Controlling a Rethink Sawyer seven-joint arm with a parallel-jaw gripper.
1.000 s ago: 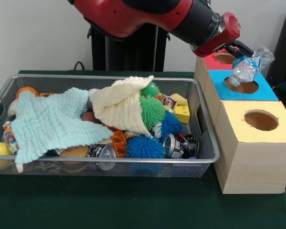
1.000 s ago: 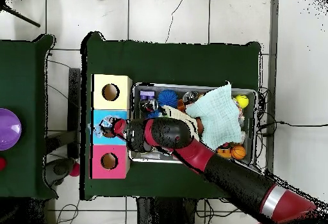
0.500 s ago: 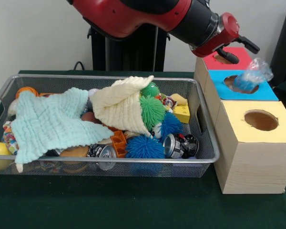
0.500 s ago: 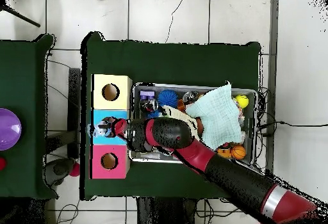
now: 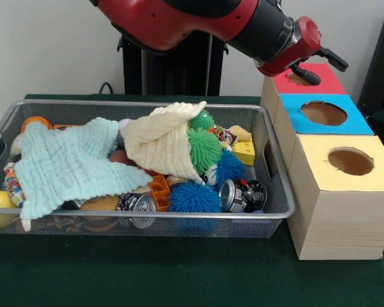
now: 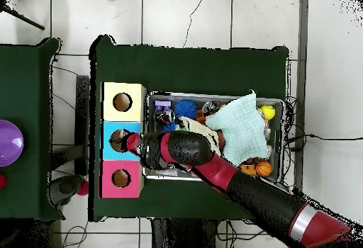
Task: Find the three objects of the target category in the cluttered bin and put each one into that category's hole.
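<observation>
The wire mesh bin (image 5: 147, 103) fills the left and middle of the table and is full of clutter; it also shows in the overhead view (image 6: 213, 95). No see-through plastic bottle shows in either view. My gripper (image 5: 321, 69) is open and empty. It hangs over the near edge of the red-topped box (image 5: 326, 82), just behind the round hole of the blue-topped box (image 5: 361, 125). In the overhead view my gripper (image 6: 125, 143) sits over the blue-topped box (image 6: 107, 130). The blue box's hole shows the box's tan inside, and no object shows in it.
A yellow-topped box (image 5: 320, 173) stands nearest the camera, right of the bin. In the bin lie a pale blue knitted cloth (image 5: 70, 163), a cream cloth (image 5: 157, 141), green (image 5: 205, 147) and blue (image 5: 193, 197) spiky balls, and cans (image 5: 233, 195). My arm crosses above the bin.
My gripper held a see-through plastic bottle over the blue box, then opened. The bottle dropped through the blue hole and is gone from view.
</observation>
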